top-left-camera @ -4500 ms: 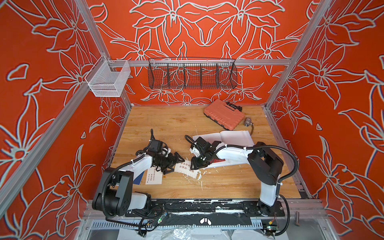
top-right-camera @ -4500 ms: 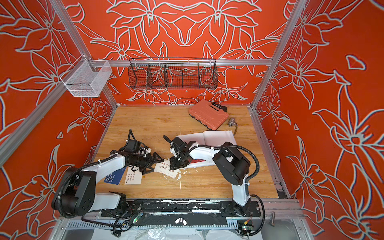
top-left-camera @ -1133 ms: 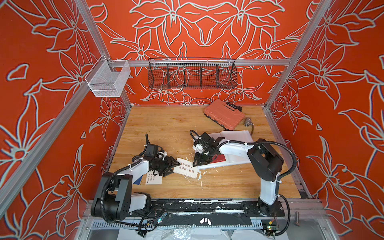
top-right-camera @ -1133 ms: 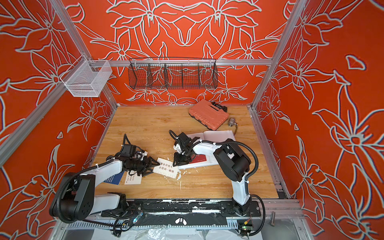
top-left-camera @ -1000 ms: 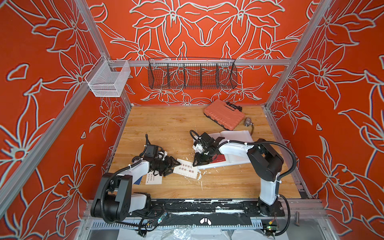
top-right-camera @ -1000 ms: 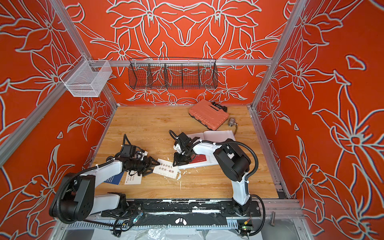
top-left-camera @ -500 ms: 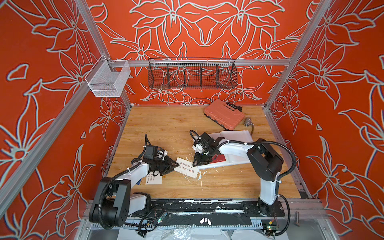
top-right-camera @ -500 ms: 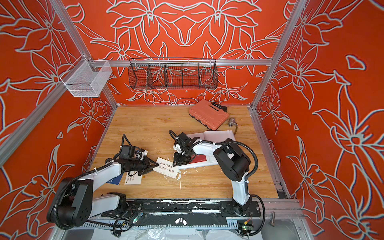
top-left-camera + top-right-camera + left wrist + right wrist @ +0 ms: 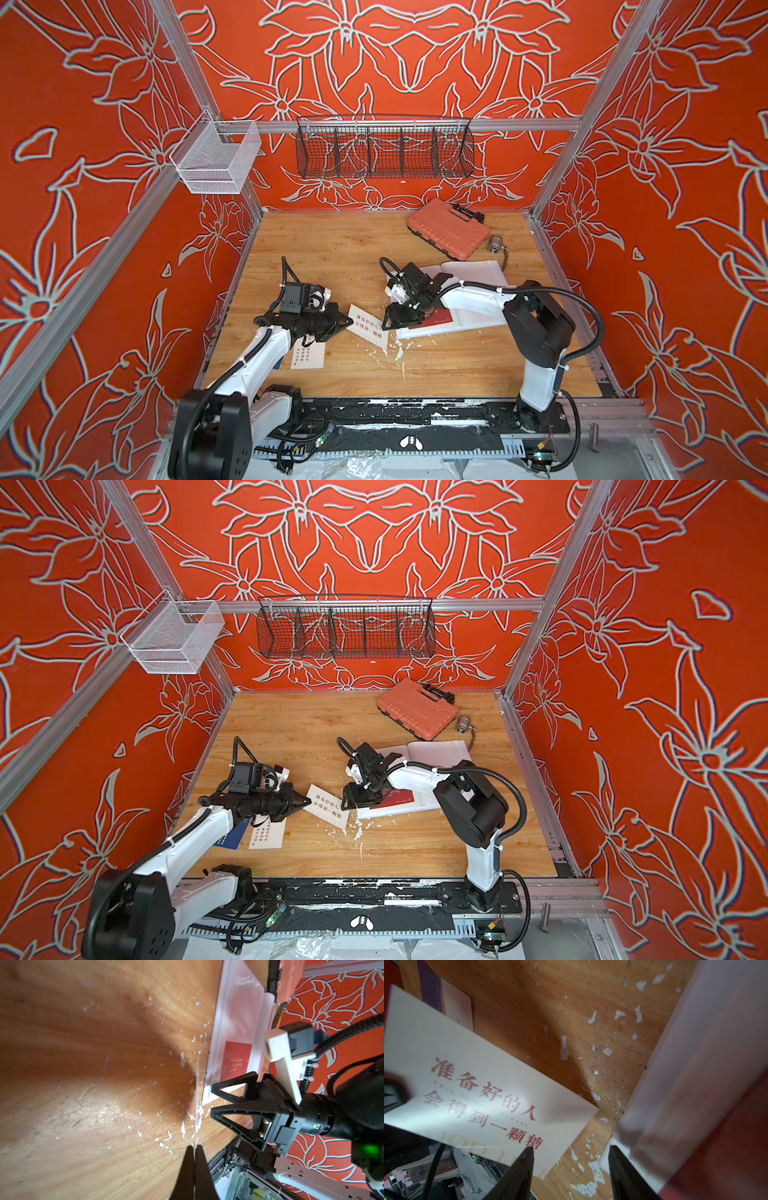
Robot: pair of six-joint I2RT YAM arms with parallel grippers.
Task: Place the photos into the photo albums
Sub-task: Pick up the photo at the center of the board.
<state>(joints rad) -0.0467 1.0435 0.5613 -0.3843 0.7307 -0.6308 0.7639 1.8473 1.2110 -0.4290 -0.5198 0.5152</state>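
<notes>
**One white card, just short of the pocket**

One white card [image 9: 368, 327] hangs by one end from our left fingers [image 9: 345, 322], which are closed tight on it, over the middle of the worktop [image 9: 332, 249] toward its front edge. The card's long axis points at the front left corner of the album [image 9: 478, 270]. There our right fingers [image 9: 388, 321] stand apart, clamping nothing we can see, just beside the card's free end. The album lies open toward the right edge, with a red card [image 9: 436, 318] already in its near page. We judge the left arm should feed the white card in lengthwise.
</notes>
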